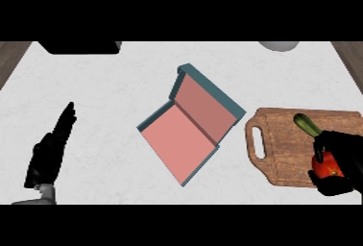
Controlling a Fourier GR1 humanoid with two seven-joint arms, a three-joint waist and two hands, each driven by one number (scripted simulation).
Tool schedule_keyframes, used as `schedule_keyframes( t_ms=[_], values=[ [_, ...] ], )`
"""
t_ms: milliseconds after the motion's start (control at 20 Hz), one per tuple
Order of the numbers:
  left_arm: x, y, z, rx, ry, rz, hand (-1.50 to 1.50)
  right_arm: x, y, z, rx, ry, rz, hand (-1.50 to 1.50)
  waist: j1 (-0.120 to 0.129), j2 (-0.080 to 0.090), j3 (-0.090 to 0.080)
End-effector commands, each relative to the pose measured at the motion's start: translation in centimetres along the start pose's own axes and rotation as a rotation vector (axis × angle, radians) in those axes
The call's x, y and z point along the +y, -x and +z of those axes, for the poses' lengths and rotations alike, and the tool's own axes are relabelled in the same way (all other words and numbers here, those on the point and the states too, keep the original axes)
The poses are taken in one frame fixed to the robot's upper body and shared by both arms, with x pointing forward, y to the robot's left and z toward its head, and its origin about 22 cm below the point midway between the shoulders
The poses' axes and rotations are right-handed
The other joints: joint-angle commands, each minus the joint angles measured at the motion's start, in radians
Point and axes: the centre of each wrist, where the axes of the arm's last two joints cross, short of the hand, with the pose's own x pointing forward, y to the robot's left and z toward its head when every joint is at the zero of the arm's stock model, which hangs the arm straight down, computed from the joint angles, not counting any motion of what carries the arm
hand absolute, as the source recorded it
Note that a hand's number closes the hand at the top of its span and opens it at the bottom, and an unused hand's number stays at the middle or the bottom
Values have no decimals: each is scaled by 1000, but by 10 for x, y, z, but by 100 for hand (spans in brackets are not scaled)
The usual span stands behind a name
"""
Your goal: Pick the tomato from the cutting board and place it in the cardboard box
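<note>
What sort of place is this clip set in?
Probably a kitchen: a wooden cutting board holding a green vegetable, a tomato in the right hand, all on a pale counter.

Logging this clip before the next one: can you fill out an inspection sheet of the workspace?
Surface: white counter.
Job's things: tomato in the right hand, over the wooden cutting board; open box, pink inside, holds nothing.
Clutter: green vegetable on the board; dark object far left; pale round object far right.
Hands: right hand's fingers curled round the tomato; left hand open, resting at left.
Cables: nothing seen.
Surroundings: wood-coloured strips at far corners.
</note>
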Motion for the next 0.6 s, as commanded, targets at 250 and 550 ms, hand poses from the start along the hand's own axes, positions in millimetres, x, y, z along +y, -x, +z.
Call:
schedule_keyframes(
  t_ms=[250, 550],
  values=[
    [4, 10, 5, 11, 3, 12, 0, -54, -32, 14, -237, 218, -317, 150, -7, -3, 0],
    [-16, 5, 1, -4, 9, 16, 0, -87, -58, 22, -441, 246, -501, 150, 0, 0, 0]
  ],
)
